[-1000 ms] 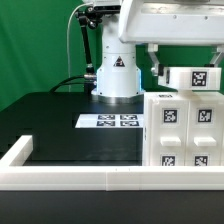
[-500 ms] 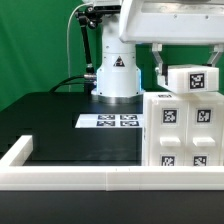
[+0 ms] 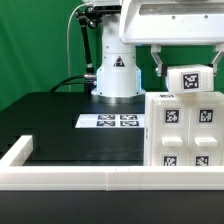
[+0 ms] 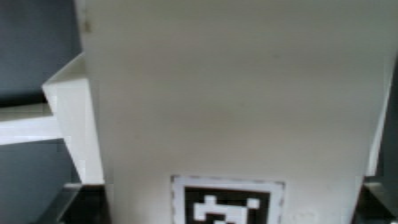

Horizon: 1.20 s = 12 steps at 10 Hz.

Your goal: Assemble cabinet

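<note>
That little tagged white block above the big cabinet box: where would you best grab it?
Across its two flat sides, from above. The small block is boxy with parallel sides, and the hand appears to clamp it that way.

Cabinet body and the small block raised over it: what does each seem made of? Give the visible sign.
Cabinet body: probably white plastic, matte, smooth uniform faces. Small block: seemingly the same matte white plastic; its tag looks printed, possibly a sticker.
</note>
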Each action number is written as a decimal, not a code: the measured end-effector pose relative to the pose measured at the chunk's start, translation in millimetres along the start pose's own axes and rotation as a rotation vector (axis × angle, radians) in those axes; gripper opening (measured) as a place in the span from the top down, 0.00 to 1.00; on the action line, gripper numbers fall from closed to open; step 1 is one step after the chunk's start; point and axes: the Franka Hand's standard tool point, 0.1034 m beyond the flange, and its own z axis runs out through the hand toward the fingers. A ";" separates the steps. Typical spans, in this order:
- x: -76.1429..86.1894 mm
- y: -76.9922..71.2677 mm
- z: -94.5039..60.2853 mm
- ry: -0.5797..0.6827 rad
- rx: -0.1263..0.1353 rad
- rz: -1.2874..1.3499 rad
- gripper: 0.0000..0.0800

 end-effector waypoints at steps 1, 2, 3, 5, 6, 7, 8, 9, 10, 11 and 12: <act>-1.7 -1.9 0.3 -0.001 0.002 0.143 0.30; -2.5 -3.7 0.3 -0.003 0.006 0.256 0.30; -3.0 -4.5 0.5 -0.006 0.011 0.346 0.30; -4.1 -7.3 0.7 -0.010 0.013 0.541 0.30; -4.4 -8.3 1.1 -0.016 0.021 0.645 0.30; -4.4 -8.6 1.2 -0.022 0.028 0.746 0.30; -4.2 -9.3 1.3 -0.028 0.037 0.819 0.30; -4.5 -10.4 1.4 -0.036 0.043 0.942 0.30; -4.4 -10.1 1.4 -0.038 0.041 1.027 0.30; -4.3 -10.0 1.5 -0.047 0.046 1.074 0.30; -3.5 -10.0 1.4 -0.060 0.049 1.127 0.30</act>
